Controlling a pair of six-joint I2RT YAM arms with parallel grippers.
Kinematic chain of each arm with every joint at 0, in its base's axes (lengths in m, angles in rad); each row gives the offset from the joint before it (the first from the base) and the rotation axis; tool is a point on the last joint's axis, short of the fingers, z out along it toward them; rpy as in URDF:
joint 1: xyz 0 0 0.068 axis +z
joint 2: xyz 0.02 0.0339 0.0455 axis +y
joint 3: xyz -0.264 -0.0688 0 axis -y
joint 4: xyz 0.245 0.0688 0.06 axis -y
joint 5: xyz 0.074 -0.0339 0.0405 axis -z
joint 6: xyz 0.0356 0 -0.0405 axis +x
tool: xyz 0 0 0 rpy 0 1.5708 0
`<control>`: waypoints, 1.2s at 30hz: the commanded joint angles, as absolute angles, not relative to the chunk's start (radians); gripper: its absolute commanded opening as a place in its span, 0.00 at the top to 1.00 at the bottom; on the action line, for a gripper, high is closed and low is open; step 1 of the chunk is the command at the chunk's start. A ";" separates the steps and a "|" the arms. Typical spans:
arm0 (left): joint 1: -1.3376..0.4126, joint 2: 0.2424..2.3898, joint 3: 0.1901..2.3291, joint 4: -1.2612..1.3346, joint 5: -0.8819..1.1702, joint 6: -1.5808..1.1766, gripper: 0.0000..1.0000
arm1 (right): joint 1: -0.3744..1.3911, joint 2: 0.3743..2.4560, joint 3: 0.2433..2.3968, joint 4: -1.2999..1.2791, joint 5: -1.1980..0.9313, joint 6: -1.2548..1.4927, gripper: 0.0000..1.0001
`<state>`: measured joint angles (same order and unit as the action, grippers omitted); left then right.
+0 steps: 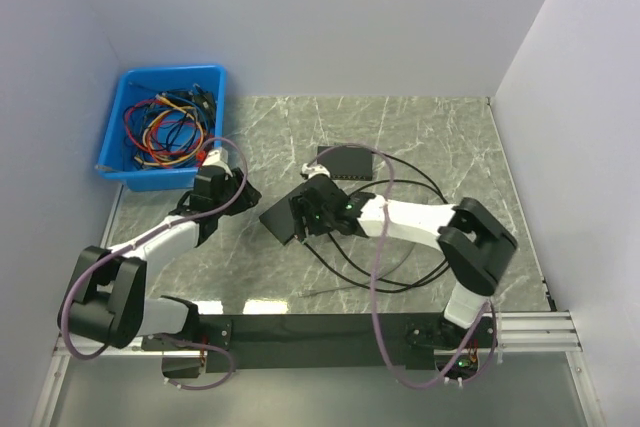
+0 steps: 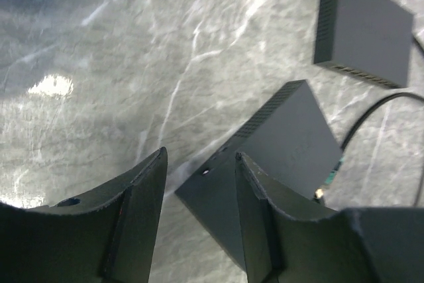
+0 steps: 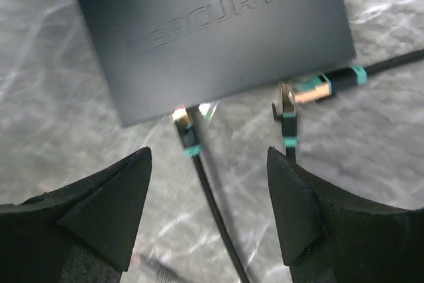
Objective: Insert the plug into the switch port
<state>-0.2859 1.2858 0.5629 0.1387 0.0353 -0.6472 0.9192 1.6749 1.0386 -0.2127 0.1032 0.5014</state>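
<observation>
Arm: Dark fingers of my right claw [image 3: 209, 164] sit closest to the lens, spread wide with nothing between them. Just past their tips lies the switch [image 3: 218, 38]. The plug [image 3: 186, 126] with the teal boot sits at the switch's near edge, and its cable [image 3: 213, 211] runs back between my fingers.

Operator: So it's in?

Arm: I can't tell. Its tip meets the edge, but no view shows the port mouths, so seated and merely touching look alike. From above, my own wrist covers that edge of the switch.

Operator: Anything else by the ports?

Arm: A second plug [image 3: 287, 116] stands just off the same edge. A gold-tipped connector [image 3: 317, 88] lies at the switch's corner. I can't make out which port either one belongs to.

Operator: Your other claw?

Arm: My left claw [image 2: 201, 164] hangs near the switch on the side away from the plugs, half spread and empty.

Operator: What worries you?

Arm: Nothing braces the switch. If I push the plug, the switch may skate across the smooth stone instead of taking it. If I close low, I'd pinch cable rather than boot and go in crooked. The second plug is also near enough to snag. Another black box [image 2: 364, 28] lies beyond the switch, and it would be easy to confuse the two.
</observation>
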 commanded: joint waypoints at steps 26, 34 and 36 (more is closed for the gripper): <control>-0.275 1.219 0.508 0.179 0.084 -0.621 0.50 | 0.724 1.987 1.378 -0.262 0.094 0.471 0.21; -0.275 1.229 0.514 0.175 0.075 -0.623 0.51 | 0.735 1.979 1.316 -0.200 0.003 0.494 0.21; -0.273 1.223 0.515 0.164 0.071 -0.621 0.51 | 0.750 1.980 1.305 -0.190 -0.026 0.505 0.21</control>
